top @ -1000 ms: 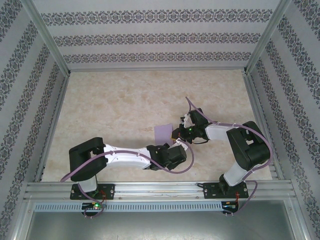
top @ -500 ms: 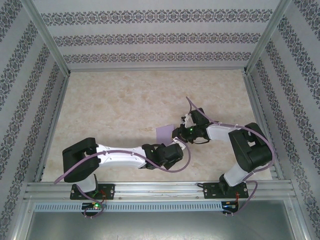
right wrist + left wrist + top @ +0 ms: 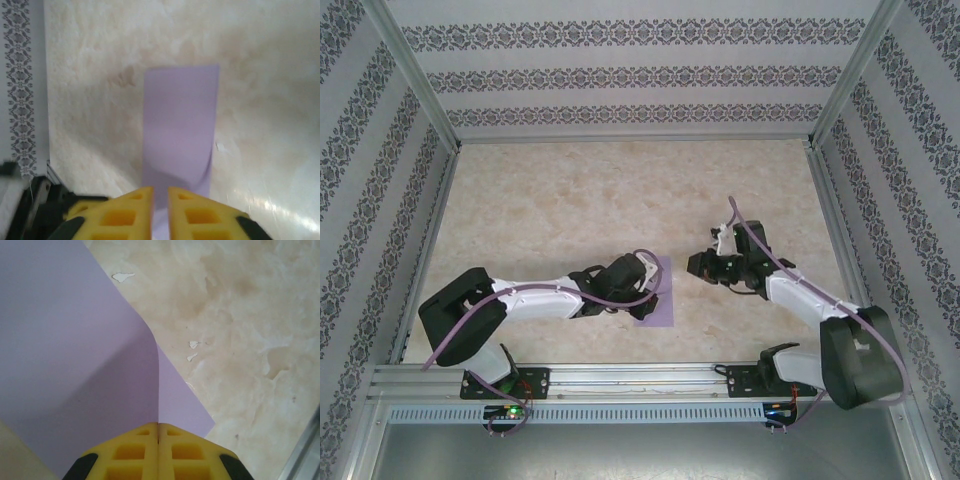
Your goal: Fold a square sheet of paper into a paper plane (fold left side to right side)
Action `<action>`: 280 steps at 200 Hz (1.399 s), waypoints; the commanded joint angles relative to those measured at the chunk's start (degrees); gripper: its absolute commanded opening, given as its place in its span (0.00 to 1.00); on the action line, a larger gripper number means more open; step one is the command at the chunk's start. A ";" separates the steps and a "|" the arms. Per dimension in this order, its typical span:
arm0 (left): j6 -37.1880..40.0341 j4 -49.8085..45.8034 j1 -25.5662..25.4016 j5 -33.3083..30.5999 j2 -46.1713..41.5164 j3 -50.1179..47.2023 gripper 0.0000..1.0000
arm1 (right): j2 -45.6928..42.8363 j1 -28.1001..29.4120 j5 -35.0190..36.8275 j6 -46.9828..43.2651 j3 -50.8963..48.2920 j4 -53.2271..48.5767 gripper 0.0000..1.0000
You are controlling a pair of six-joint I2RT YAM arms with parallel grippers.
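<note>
The square sheet of paper (image 3: 661, 308) is lavender and lies on the table, partly under my left wrist. In the left wrist view the paper (image 3: 75, 340) has one side lifted and curling over, and its flat lower layer pokes out to the right. My left gripper (image 3: 158, 429) is shut on that lifted edge (image 3: 650, 284). My right gripper (image 3: 694, 266) hangs just right of the sheet, apart from it. In the right wrist view the paper (image 3: 181, 125) lies ahead, beyond my right gripper (image 3: 160, 195), whose yellow fingers (image 3: 135, 210) stand a narrow gap apart with nothing held.
The marbled beige tabletop (image 3: 550, 210) is walled by patterned panels on three sides. An aluminium rail (image 3: 640, 380) runs along the near edge by the arm bases. Small white flecks (image 3: 122, 276) mark the surface near the paper.
My right gripper has let go of the paper and pulled back to the right. My left gripper has turned and closed on the sheet, which now lies lower and more spread out.
</note>
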 commanded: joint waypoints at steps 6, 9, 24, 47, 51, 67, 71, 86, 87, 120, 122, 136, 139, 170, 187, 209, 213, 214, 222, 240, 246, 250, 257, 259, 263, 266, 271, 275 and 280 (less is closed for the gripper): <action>-3.87 5.19 1.77 6.42 -1.12 -0.02 0.00 | -3.96 2.90 -0.95 0.44 -4.76 -1.05 0.02; -3.96 5.14 2.04 6.63 -1.01 -0.07 0.00 | -4.31 3.49 -0.84 0.88 -5.30 -0.78 0.01; -4.82 5.87 3.40 8.38 -0.64 -0.34 0.00 | -5.51 6.83 -0.37 3.07 -7.51 0.79 0.00; -5.59 7.21 4.47 9.48 -0.17 -1.16 0.00 | -6.21 12.15 2.24 6.41 -10.65 3.58 0.00; -5.65 7.57 4.56 9.64 -0.11 -1.31 0.00 | -6.12 12.75 2.75 6.92 -11.02 3.97 0.00; -5.44 7.96 4.72 9.89 0.45 -1.48 0.00 | -6.00 14.80 4.71 8.34 -12.13 5.38 0.00; -5.40 7.94 4.76 9.83 0.67 -1.47 0.00 | -5.91 15.13 5.12 8.64 -12.38 5.67 0.00; -5.32 8.43 5.02 9.73 1.10 -1.84 0.00 | -5.02 16.23 5.94 9.35 -12.85 6.90 0.00; -5.31 8.49 5.02 9.76 1.16 -1.84 0.00 | -4.93 16.31 5.99 9.37 -12.89 6.94 0.00; -5.04 10.08 5.54 10.53 2.16 -2.65 0.00 | -2.38 18.13 6.81 9.57 -12.19 8.57 0.00; -5.00 10.16 5.48 10.56 2.18 -2.71 0.00 | -2.32 18.19 6.82 9.59 -12.11 8.67 0.00; -4.65 10.40 5.59 11.09 2.49 -2.72 0.00 | -1.40 18.83 7.21 9.62 -11.41 9.01 0.00; -4.61 10.42 5.60 10.98 2.53 -2.68 0.00 | -1.23 18.86 7.38 9.63 -11.24 8.94 0.00; -4.65 11.17 5.77 10.91 2.88 -3.16 0.00 | 0.73 19.86 8.50 9.84 -10.54 9.83 0.00; -4.93 11.61 5.90 11.31 2.81 -3.54 0.00 | 2.01 20.43 8.50 10.26 -9.89 10.81 0.00; -4.69 10.77 5.99 11.05 2.24 -3.60 0.00 | 3.63 21.27 8.79 10.51 -9.15 11.82 0.00; -4.63 10.68 6.07 10.97 2.12 -3.67 0.00 | 3.92 21.42 8.85 10.47 -9.11 12.04 0.00; -4.62 10.67 6.07 10.90 2.11 -3.68 0.00 | 4.02 21.45 8.89 10.55 -9.13 12.06 0.00; -4.69 10.66 6.12 10.62 1.92 -3.82 0.00 | 4.73 21.55 9.10 10.64 -7.35 12.39 0.00; -4.78 10.66 6.25 10.49 1.74 -3.87 0.00 | 6.52 21.81 9.29 10.72 -6.38 12.94 0.00; -4.86 10.66 6.23 10.61 1.82 -3.79 0.00 | 7.14 21.91 9.21 10.72 -6.14 13.10 0.00; -4.93 10.66 6.25 10.61 1.83 -3.80 0.00 | 7.54 21.93 9.20 10.71 -6.01 13.20 0.00; -5.02 10.66 6.26 10.66 1.93 -3.78 0.00 | 8.16 22.07 9.29 10.82 -5.82 13.30 0.00; -5.04 10.66 6.25 10.62 1.96 -3.78 0.00 | 8.27 22.14 9.40 10.82 -5.77 13.37 0.00; -5.04 10.59 6.33 10.72 2.00 -3.82 0.00 | 8.56 22.25 9.46 10.83 -5.74 13.46 0.00; -5.04 10.58 6.34 10.64 2.01 -3.83 0.00 | 8.71 22.32 9.59 10.88 -5.77 13.48 0.00; -5.12 10.57 6.34 10.66 2.01 -3.78 0.00 | 8.98 22.32 9.80 11.03 -5.88 13.48 0.00; -5.13 10.66 6.34 10.60 2.01 -3.78 0.00 | 9.10 22.45 10.09 11.09 -5.97 13.40 0.00; -5.23 10.74 6.34 10.51 2.01 -3.92 0.00 | 9.29 22.40 10.40 11.23 -6.14 13.39 0.00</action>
